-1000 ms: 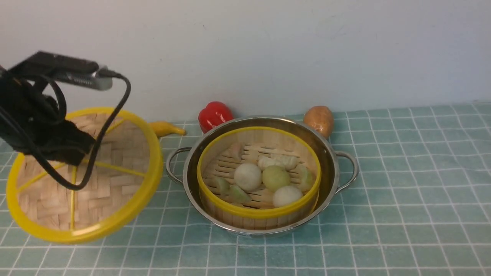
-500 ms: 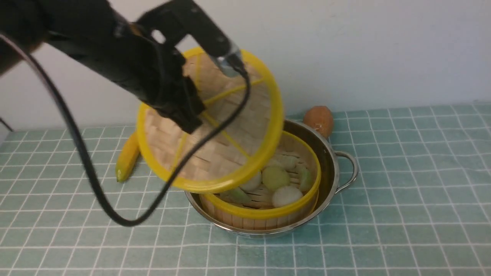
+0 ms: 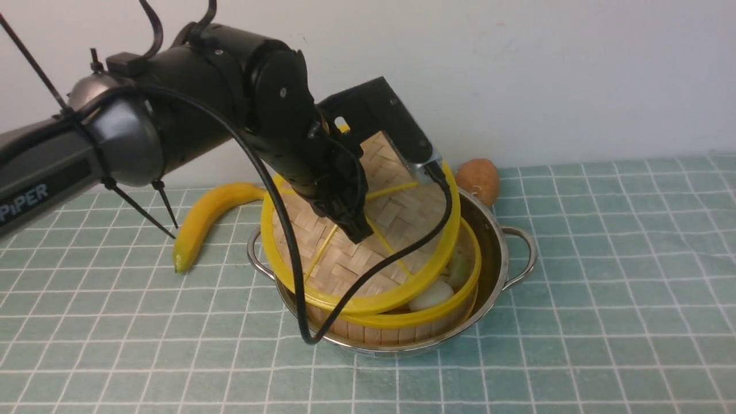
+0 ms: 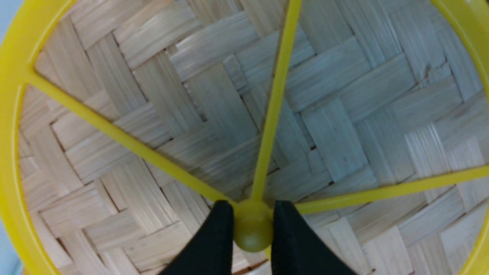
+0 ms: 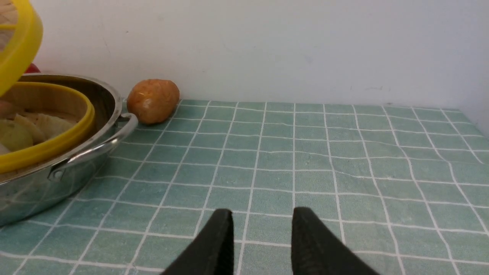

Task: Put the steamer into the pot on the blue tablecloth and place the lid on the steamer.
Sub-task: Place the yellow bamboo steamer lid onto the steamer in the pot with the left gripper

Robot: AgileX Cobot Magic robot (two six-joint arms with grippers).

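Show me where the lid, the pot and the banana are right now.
lid (image 3: 402, 218), front view, on its woven face between two spokes.
pot (image 3: 491, 241), front view, on its inner wall at the right.
banana (image 3: 198, 221), front view, on the middle of its curve.

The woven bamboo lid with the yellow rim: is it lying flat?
No, the lid tilts, raised at the back above the yellow-rimmed bamboo steamer.

The word "PIPER" stands in white capitals on the grey link of the left arm (image 3: 40, 172). It runs slanted along that link, at the front view's left edge.
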